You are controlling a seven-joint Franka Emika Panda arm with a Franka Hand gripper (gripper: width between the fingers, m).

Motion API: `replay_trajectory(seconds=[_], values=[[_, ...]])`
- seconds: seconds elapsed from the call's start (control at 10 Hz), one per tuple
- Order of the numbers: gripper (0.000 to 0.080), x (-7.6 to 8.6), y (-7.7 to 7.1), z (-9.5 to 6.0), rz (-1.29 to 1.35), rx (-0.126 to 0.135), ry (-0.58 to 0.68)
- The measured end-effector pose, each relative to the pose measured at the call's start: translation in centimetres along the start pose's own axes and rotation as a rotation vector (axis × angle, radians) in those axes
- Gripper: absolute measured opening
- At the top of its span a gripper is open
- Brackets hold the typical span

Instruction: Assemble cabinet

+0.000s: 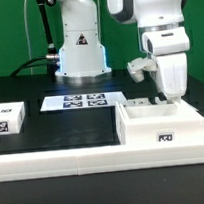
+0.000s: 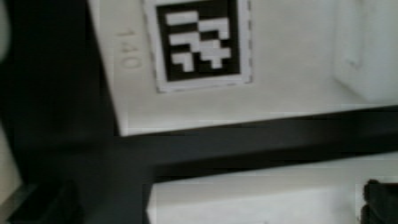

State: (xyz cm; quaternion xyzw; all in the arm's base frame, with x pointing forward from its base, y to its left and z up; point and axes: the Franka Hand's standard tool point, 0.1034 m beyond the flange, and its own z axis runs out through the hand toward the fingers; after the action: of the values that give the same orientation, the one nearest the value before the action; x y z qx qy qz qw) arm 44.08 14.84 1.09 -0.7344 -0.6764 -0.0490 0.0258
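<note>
The black table point(image 1: 53, 134) fills most of the exterior view. The white arm point(image 1: 158, 15) rises from its base at twelve o'clock of the marker board point(image 1: 85, 99) and reaches over and down on the exterior view's right. A long low rail point(image 1: 75, 161) runs along the near edge. Just behind it, at about four o'clock from the marker board, sits the cabinet body point(image 1: 167, 124), a glossy white box with its open side up. Its long axis lies across the exterior view from left to right, and its tagged long face (tag point(image 1: 165, 138) upright) points toward that camera. A small block point(image 1: 9, 118) lies well apart at about eight o'clock from the board, with one tag on top. The gripper point(image 1: 173, 97) hangs nose-down behind the far right part of the box, its tips beyond the far rim. The fingers are parted and hold nothing. The blurred wrist view shows a white cabinet face point(image 2: 267, 100) with another tag close up, then a dark band and more white beyond it.
</note>
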Motion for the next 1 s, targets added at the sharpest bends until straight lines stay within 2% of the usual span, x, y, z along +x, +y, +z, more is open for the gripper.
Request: replay_trajectory(seconds=[0.2,0.5,0.8,1.0], values=[[0.0797,0.8,-0.5,0.2,0.011,-0.022,0.019],[0.0797,1.1,-0.6,-0.5,0.012,-0.017,0.009],[0.0797,0.7,0.0,-2.9,0.021,-0.009,-0.023],[0.0797,1.2,-0.2,-3.0,0.065,-0.009,-0.020]])
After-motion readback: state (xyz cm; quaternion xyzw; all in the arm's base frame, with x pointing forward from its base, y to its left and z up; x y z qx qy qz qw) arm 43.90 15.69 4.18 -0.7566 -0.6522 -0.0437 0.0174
